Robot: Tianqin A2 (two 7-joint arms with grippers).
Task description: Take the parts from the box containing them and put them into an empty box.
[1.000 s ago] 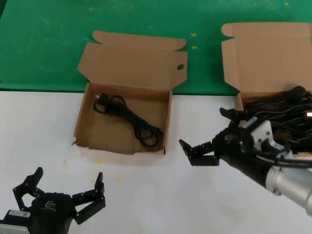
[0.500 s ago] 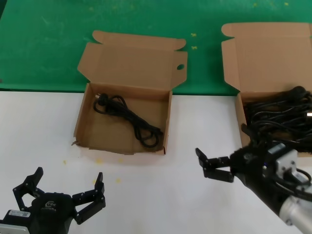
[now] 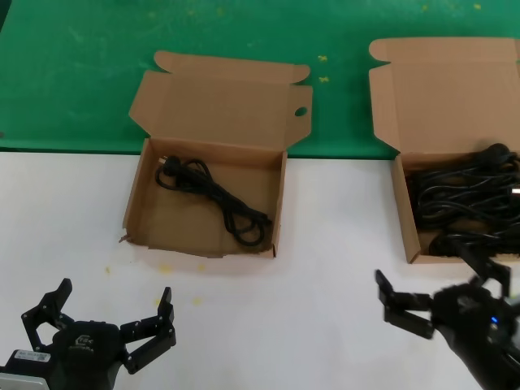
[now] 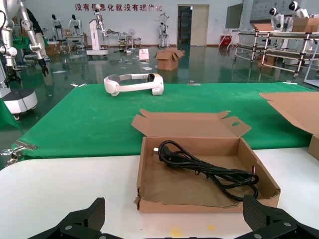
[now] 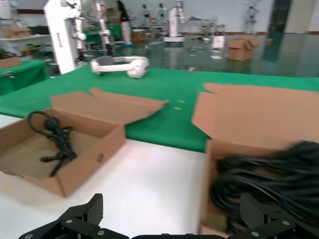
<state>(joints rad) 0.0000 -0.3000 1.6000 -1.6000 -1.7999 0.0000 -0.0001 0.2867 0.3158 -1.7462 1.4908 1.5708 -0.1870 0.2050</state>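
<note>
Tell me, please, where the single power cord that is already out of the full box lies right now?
In the head view the power cord lies coiled inside the box with the round hole in its lid, on the robot's left side of the white table, beyond the left gripper.

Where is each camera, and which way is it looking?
Head view: high on the robot, looking down at both boxes; left gripper and right gripper show, open.
Left wrist view: low, facing the holed box; its fingers show.
Right wrist view: low, facing the full box; its fingers show.
Shared: all three show the lone cord.
</note>
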